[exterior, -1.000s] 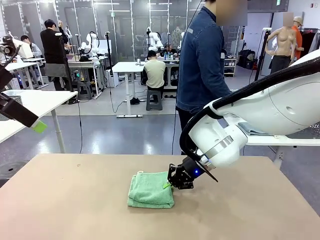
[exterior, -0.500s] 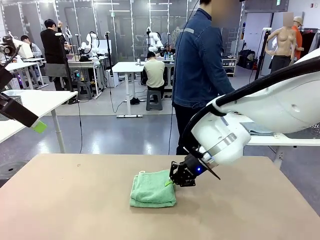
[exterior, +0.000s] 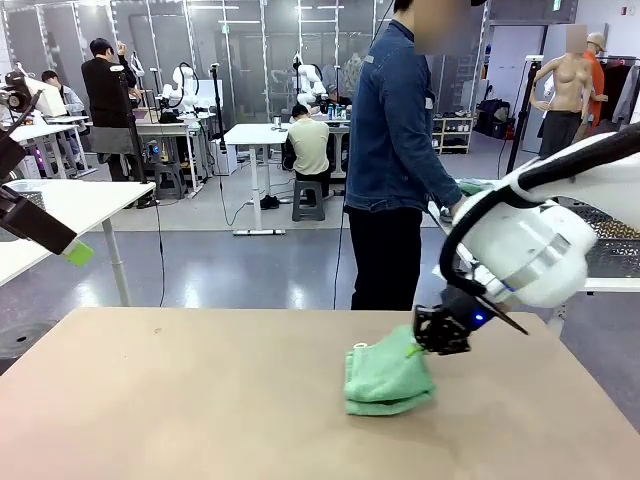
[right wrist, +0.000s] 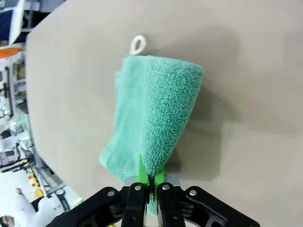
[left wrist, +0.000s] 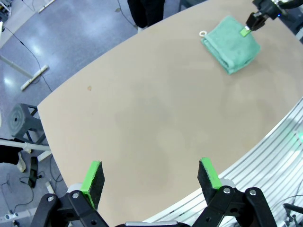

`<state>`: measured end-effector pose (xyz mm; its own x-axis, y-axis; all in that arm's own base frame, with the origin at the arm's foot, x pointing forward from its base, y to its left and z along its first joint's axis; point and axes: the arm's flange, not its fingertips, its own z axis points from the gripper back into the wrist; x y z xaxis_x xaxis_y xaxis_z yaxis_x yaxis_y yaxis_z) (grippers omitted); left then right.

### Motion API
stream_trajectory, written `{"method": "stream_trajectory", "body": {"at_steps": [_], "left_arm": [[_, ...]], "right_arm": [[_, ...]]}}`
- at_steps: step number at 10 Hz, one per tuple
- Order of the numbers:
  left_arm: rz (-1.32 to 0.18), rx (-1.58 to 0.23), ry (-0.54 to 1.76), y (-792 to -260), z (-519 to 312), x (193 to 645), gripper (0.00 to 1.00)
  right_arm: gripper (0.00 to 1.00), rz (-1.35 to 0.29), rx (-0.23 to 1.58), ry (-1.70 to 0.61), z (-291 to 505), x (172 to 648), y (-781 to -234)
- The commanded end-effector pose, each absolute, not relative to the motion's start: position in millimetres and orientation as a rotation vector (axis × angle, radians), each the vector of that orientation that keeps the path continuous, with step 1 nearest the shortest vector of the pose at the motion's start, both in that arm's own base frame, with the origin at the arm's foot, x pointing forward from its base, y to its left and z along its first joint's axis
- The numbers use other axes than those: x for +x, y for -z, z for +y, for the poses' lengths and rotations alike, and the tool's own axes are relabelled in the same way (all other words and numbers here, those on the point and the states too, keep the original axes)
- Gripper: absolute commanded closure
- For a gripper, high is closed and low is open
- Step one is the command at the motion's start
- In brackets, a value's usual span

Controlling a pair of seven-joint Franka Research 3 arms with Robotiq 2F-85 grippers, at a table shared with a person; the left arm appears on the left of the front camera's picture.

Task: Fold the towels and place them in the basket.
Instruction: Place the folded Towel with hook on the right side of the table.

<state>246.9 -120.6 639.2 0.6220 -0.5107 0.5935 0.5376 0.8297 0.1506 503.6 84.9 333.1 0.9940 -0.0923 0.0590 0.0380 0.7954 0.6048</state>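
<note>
A folded mint-green towel (exterior: 386, 378) hangs partly lifted over the right half of the table (exterior: 180, 400), its white loop (exterior: 360, 347) at the far left corner. My right gripper (exterior: 418, 347) is shut on the towel's upper right edge. In the right wrist view the green pads (right wrist: 142, 174) pinch the towel (right wrist: 163, 109), and the loop (right wrist: 138, 44) points away. The left wrist view shows the towel (left wrist: 231, 43) far off with the right gripper (left wrist: 246, 30) on it. My left gripper (left wrist: 151, 176) is open, high above the table's left side. The wire-mesh basket (exterior: 612, 238) shows partly behind my right arm.
A person (exterior: 395, 150) in a denim jacket stands at the far right of the table, turned toward a side table, one hand by another green cloth (exterior: 472, 186). A white table (exterior: 70, 205) stands at the far left.
My right gripper has carried the folded towel from the table's middle toward the right and raised its edge. The person has turned and stepped slightly left.
</note>
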Motion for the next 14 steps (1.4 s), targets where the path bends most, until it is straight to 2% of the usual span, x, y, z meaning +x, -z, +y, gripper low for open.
{"method": "stream_trajectory", "body": {"at_steps": [1,4,8,13,14], "left_arm": [[-0.674,-0.043,0.593,-639,-121,248,0.0],[-0.674,-0.043,0.593,-639,-121,248,0.0],[-0.674,-0.043,0.593,-639,-121,248,0.0],[-0.674,-0.043,0.593,-639,-121,248,0.0],[-0.674,-0.043,0.593,-639,-121,248,0.0]], "right_arm": [[0.94,-0.152,0.543,0.098,53,506,-332],[0.94,-0.137,0.439,0.105,-17,496,-333],[0.94,-0.096,0.391,0.109,-84,485,-336],[0.94,-0.097,0.306,0.205,-115,490,-348],[0.8,-0.103,0.291,0.202,-114,492,-348]]}}
